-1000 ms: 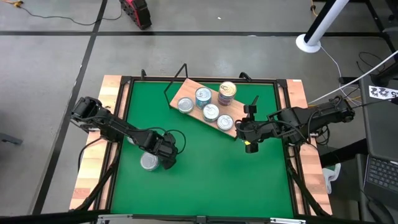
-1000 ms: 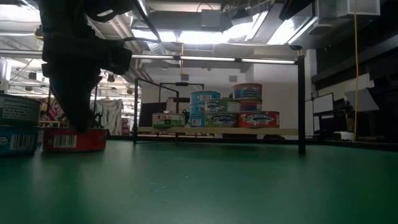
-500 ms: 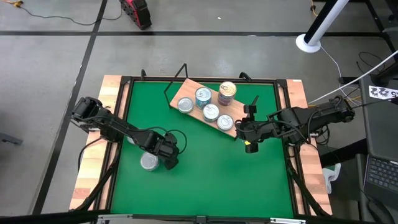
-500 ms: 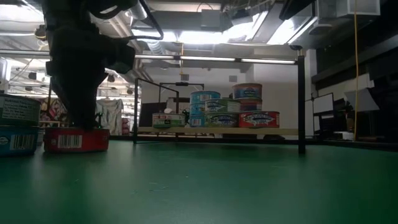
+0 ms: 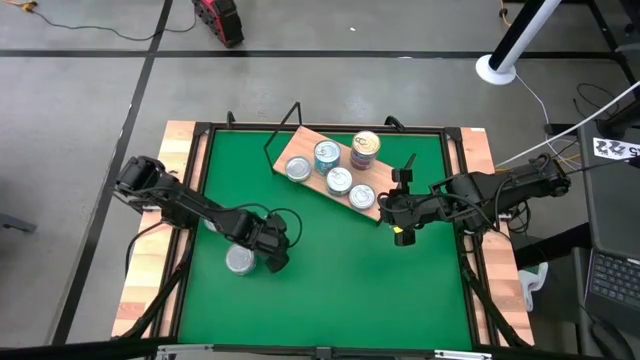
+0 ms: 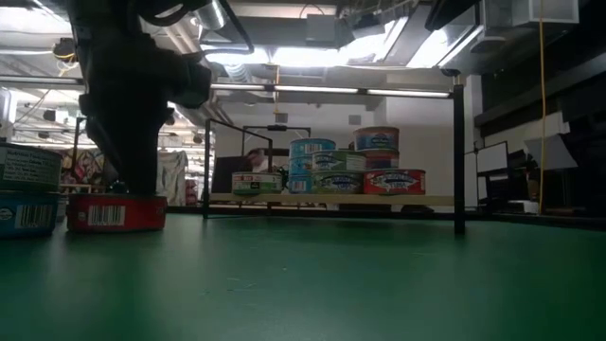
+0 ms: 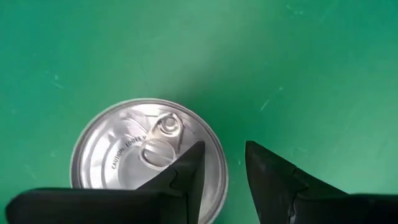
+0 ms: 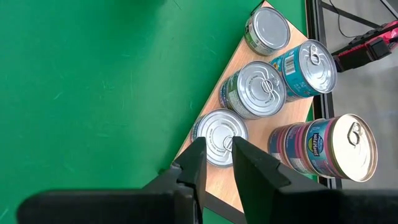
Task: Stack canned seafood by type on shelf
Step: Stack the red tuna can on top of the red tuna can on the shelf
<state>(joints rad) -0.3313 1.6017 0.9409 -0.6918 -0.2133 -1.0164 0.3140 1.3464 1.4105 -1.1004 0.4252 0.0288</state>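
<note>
Risk: my left gripper (image 7: 221, 165) hangs over the rim of a small flat round tin with a shiny silver pull-tab lid and a red side label (image 7: 148, 158), one finger above the lid, the other above the green table mat (image 7: 298, 74) just beside it. The gap between the fingers is narrow, far less than the tin's width, and they grasp nothing. Descending like this, I would judge that a fingertip strikes the lid and skids the tin rather than gripping it; the fingers need spreading first.

Whether a fingertip already touches the lid I cannot tell; the low view is shadowed.

Pose: my left arm reaches low over the mat's near-left area, wrist pointing down at that tin (image 5: 240, 260).

My right gripper (image 5: 399, 234) waits just off the end of the light-brown wooden shelf board (image 5: 300, 150), fingers nearly together, empty. The shelf carries several silver-lidded tins and one gold-topped stack (image 5: 366, 146).
</note>
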